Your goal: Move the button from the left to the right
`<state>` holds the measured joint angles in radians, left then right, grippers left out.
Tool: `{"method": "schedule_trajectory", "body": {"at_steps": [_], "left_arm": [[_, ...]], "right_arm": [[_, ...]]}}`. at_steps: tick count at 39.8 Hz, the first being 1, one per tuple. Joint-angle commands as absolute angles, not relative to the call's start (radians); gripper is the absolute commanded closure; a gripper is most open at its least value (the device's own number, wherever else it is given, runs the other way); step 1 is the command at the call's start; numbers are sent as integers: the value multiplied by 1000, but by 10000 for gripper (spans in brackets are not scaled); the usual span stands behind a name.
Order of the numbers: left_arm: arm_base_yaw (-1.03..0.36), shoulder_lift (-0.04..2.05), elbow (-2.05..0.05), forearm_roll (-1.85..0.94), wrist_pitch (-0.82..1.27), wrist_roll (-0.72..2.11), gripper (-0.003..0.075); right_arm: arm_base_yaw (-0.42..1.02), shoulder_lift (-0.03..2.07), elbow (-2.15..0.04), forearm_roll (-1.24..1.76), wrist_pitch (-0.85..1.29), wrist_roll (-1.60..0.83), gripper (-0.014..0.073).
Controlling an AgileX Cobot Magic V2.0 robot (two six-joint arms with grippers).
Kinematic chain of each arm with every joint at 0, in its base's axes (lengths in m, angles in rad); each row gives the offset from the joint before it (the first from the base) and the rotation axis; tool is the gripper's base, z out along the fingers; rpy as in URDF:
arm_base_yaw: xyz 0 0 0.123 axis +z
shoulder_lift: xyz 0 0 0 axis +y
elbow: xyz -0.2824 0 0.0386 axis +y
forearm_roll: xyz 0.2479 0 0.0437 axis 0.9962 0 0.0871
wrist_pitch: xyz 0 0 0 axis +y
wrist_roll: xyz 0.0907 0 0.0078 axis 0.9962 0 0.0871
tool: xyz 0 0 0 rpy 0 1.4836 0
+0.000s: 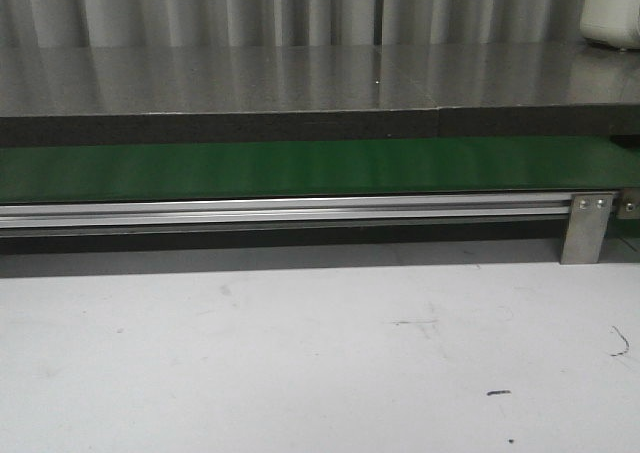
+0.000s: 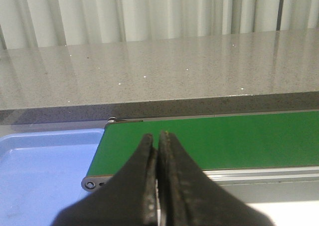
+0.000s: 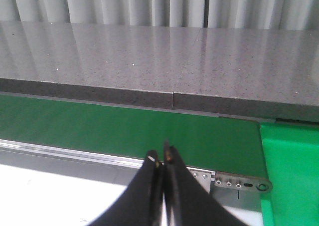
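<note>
Button unseen in any view; left gripper (image 2: 158, 134) and right gripper (image 3: 162, 157) fingers pressed together, near green conveyor belt (image 1: 300, 168).

Green belt (image 1: 300, 170), speckled grey counter (image 1: 300, 78) (glossy), blue tray (image 2: 40, 171).

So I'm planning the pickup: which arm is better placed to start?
Probably the left: its fingers, shut, hang by the blue tray at the green belt's left end. No button shows anywhere yet.
</note>
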<state>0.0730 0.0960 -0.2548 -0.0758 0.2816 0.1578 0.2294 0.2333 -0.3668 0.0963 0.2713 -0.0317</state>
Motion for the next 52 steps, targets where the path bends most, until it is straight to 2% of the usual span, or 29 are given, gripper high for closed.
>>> {"method": "schedule_trajectory", "body": {"at_steps": [1, 14, 26, 36, 52], "left_arm": [[67, 107, -281, -86, 209, 149, 741], [67, 90, -242, -84, 166, 144, 741], [-75, -27, -50, -66, 149, 87, 741], [-74, -24, 40, -66, 64, 41, 741], [-74, -23, 37, -66, 71, 41, 741]], "right_arm": [[229, 240, -390, 98, 186, -38, 582], [229, 240, -390, 98, 186, -38, 582], [229, 240, -390, 98, 186, -38, 582], [229, 240, -390, 98, 186, -38, 582], [229, 240, -390, 98, 186, -38, 582]]}}
